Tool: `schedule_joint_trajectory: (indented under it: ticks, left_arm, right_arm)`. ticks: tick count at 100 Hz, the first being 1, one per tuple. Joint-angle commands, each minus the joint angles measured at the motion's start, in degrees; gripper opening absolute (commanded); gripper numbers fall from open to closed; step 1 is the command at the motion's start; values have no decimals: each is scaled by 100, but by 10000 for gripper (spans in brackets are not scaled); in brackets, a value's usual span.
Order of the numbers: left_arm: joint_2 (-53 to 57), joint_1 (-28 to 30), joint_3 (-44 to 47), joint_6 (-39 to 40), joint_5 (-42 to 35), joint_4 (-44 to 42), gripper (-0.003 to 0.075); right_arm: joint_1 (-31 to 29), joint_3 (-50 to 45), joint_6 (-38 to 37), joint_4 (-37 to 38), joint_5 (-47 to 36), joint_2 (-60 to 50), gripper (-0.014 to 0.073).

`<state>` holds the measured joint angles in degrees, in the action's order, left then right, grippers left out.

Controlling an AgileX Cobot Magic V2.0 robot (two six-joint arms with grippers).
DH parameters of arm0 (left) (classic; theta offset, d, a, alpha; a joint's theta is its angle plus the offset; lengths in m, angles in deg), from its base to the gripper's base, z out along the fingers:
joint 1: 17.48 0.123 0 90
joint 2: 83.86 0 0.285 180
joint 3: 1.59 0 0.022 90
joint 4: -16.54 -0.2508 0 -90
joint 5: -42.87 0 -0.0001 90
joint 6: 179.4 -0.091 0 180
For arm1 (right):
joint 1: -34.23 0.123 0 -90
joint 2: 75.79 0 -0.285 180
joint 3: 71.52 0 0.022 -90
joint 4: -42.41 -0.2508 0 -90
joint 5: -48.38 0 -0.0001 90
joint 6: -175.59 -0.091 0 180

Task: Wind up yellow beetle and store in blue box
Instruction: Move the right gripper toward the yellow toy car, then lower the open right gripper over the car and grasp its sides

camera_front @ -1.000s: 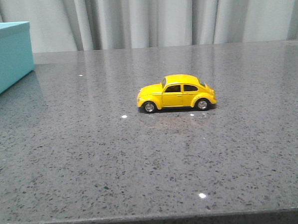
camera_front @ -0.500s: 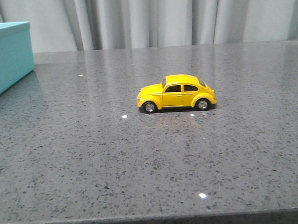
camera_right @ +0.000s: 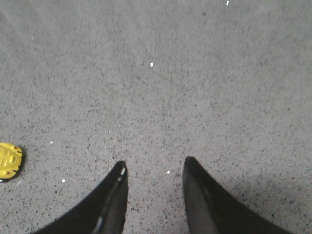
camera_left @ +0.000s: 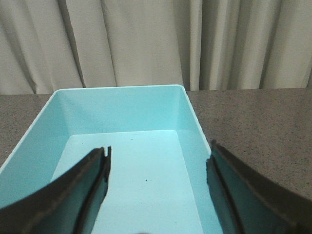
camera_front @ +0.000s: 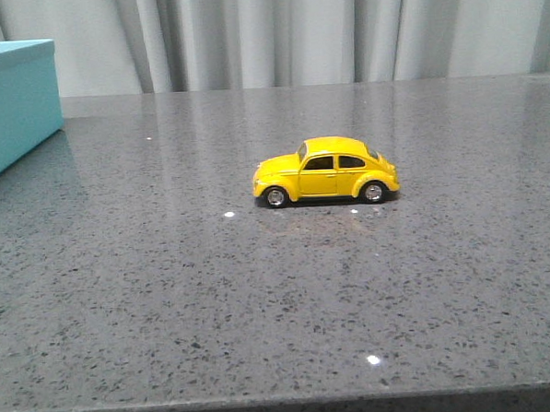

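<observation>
The yellow beetle (camera_front: pixel 326 171) stands on its wheels near the middle of the grey speckled table, nose to the left. One end of it shows at the edge of the right wrist view (camera_right: pixel 9 160). The blue box (camera_front: pixel 9 102) sits at the far left of the table, cut off by the frame. In the left wrist view its open, empty inside (camera_left: pixel 131 161) lies below my left gripper (camera_left: pixel 158 155), which is open and empty. My right gripper (camera_right: pixel 153 165) is open and empty over bare table, apart from the beetle. Neither gripper shows in the front view.
The grey speckled table (camera_front: pixel 280 298) runs to a front edge at the bottom of the front view. A pale pleated curtain (camera_front: pixel 293 30) hangs behind the table's far edge.
</observation>
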<state>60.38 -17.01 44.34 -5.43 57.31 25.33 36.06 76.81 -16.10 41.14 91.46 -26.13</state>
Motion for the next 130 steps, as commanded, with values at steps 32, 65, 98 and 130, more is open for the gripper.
schedule_joint_trajectory:
  ticks: [32, 65, 98, 130]
  left_arm:
    - [-61, -47, -199, 41, -509, 121, 428]
    - [-61, -47, -199, 41, -509, 194, 428]
    - [-61, -50, -199, 41, -509, 220, 428]
    - [-61, -50, -199, 41, -509, 220, 428]
  right_arm:
    - [222, 1467, 21, -370, 892, 1619, 479]
    - [1517, 2224, -909, -286, 1083, 2748, 479]
    - [2639, 2945, -1684, 127, 1299, 3849, 479]
    - [3281, 3631, -2311, 164, 1461, 4633, 477]
